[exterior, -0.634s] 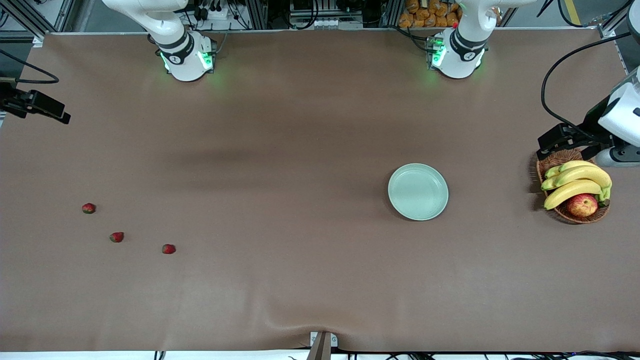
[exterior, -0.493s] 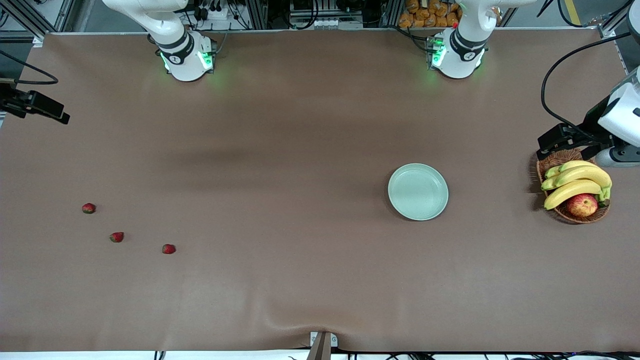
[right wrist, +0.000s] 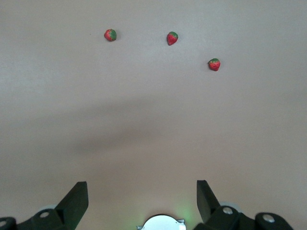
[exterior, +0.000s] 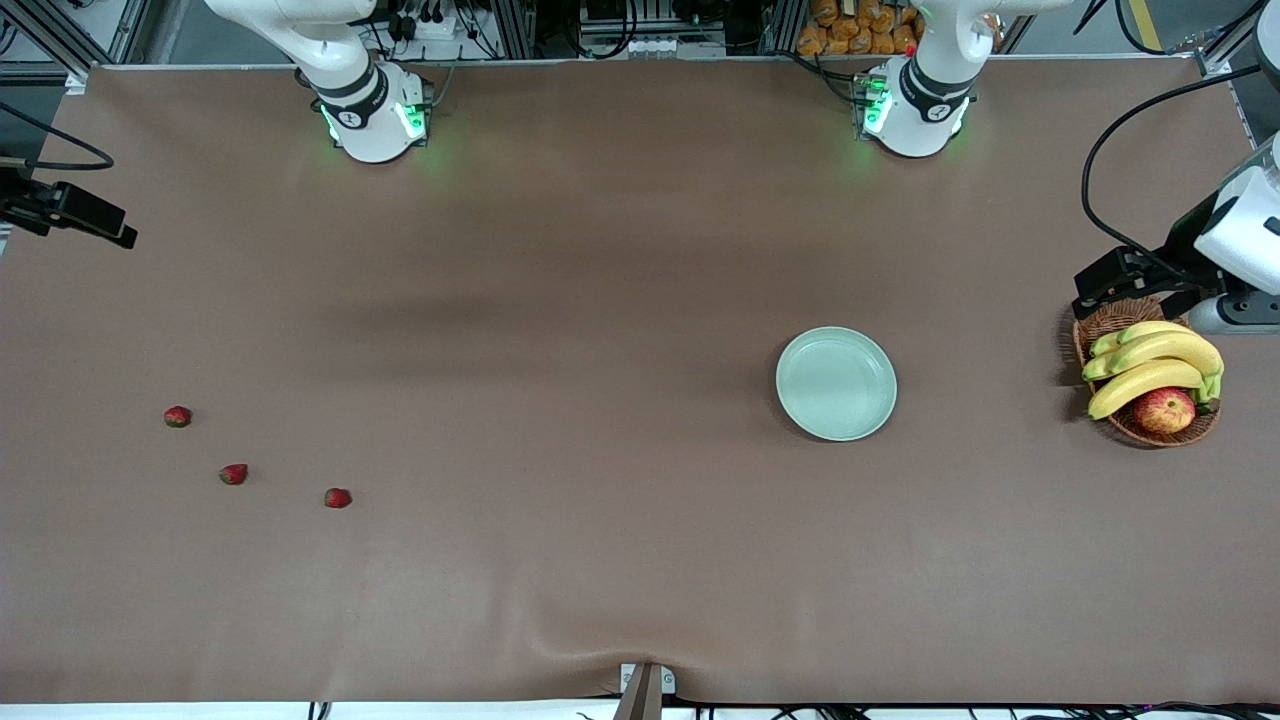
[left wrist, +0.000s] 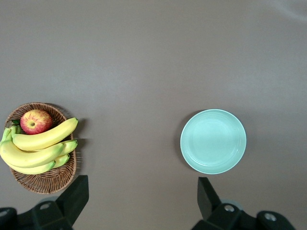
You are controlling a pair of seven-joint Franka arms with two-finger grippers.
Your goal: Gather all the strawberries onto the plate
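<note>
Bench (exterior: pixel 600 300): matt brown covering, cloth-like, slightly rippled at the near edge. Plate (exterior: pixel 836 383): smooth, pale mint, faint sheen. Basket (exterior: pixel 1110 325): rough brown wicker. Bananas (exterior: pixel 1150 365): smooth, waxy. Fingers (left wrist: pixel 76 194): matt black plastic.

A brown wicker basket (exterior: pixel 1110 325) sits on the brown counter (exterior: pixel 600 300), partly under the left end effector (left wrist: pixel 141 199). In the basket lie yellow bananas (exterior: pixel 1150 365) with green tips. A red and yellow apple (exterior: pixel 1164 410) rests in the basket too, touching the bananas.
</note>
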